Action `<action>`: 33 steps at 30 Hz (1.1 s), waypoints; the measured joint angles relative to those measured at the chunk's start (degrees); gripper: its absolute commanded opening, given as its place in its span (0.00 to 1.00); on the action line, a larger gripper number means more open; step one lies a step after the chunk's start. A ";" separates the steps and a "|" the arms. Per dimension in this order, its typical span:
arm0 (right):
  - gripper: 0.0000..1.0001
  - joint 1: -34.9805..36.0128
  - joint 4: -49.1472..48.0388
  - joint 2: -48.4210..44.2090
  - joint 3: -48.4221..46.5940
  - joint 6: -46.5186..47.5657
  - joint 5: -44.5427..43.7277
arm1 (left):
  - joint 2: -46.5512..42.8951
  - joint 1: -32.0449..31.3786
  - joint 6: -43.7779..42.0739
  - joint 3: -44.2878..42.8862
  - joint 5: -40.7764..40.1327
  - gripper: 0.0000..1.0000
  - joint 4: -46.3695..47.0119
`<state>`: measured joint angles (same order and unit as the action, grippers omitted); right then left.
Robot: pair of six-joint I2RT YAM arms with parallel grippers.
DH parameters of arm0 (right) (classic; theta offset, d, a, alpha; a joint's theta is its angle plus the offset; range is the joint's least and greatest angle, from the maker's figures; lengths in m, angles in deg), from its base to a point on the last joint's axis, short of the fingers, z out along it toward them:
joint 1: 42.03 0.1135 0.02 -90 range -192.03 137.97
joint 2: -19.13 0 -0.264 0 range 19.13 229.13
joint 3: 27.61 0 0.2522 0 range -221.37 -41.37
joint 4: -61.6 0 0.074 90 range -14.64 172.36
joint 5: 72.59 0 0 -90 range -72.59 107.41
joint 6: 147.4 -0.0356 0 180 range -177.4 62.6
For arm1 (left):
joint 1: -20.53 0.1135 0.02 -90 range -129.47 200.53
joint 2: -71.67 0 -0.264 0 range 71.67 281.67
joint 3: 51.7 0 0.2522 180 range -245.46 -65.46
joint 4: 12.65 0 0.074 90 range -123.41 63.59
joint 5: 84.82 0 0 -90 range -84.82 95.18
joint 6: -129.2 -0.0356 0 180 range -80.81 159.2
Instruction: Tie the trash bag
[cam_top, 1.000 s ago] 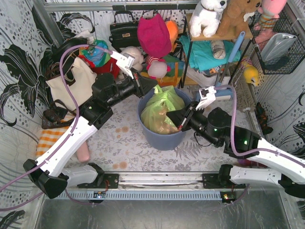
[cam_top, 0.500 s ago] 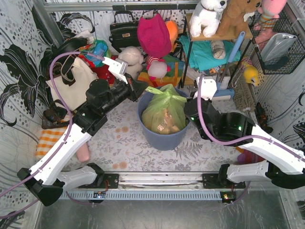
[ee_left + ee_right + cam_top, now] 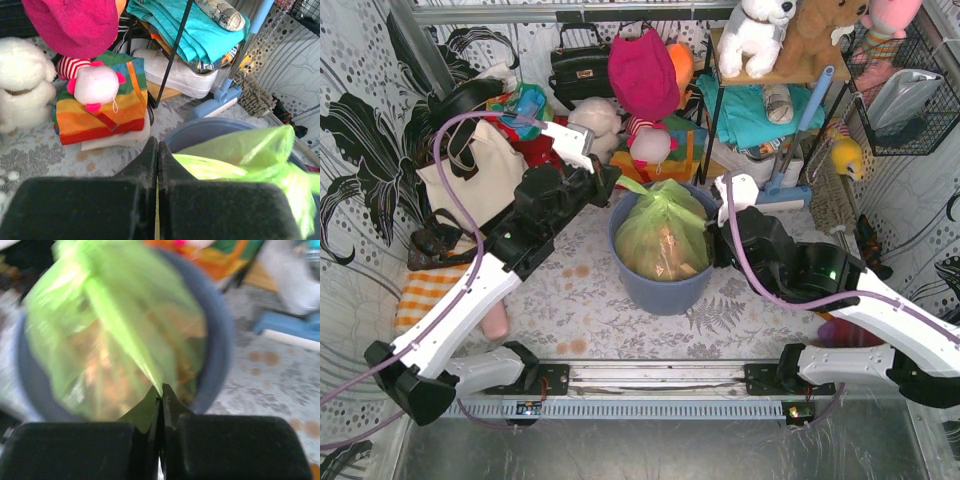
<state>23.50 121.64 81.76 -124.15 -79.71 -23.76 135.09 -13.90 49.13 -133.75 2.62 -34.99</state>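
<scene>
The trash bag, thin light-green plastic with tan paper showing through, sits in a round blue-grey bin. Its top is drawn up into a peak. My left gripper is at the bin's back-left rim, shut on a strand of the bag's top. In the left wrist view the left gripper pinches a thin green sliver, and the bag lies to its right. My right gripper is at the bin's right rim. In the right wrist view the right gripper is shut on a taut fold of the bag.
A metal shelf with teal cloth and plush toys stands behind the bin. A rainbow cloth with a pink-and-white plush lies at the back left. Handbags crowd the left wall. A blue brush and dustpan lean at the right.
The right arm moved slightly right, to the bin's right rim. The left gripper drew back to the left. The bag's loose top was pulled up into a taut peak.
</scene>
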 measured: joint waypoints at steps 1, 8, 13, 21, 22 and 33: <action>0.00 -0.07 -1.11 -1.25 1.46 1.05 4.07 | 0.76 0.00 -0.37 -0.02 0.07 0.00 0.98; 0.00 -0.07 -9.64 -2.40 7.21 4.39 34.62 | 9.35 0.00 -1.92 -3.17 3.74 0.00 9.35; 0.00 -0.07 -16.02 1.11 7.61 5.95 48.94 | 13.09 -0.02 -2.54 -5.14 7.72 0.00 16.76; 0.00 2.34 -21.94 1.46 6.97 12.94 55.65 | 20.28 0.00 -3.82 -8.61 11.21 0.00 26.62; 0.00 3.98 -23.10 1.11 7.48 14.84 55.36 | 21.46 0.00 -3.82 -8.92 11.26 0.00 27.19; 0.00 10.32 -32.04 -3.45 21.18 30.62 47.82 | 26.86 0.04 -3.54 -8.85 12.70 0.00 26.32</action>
<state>33.82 89.60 78.31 -102.97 -49.09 24.06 161.95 -13.86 45.59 -142.61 15.31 -8.67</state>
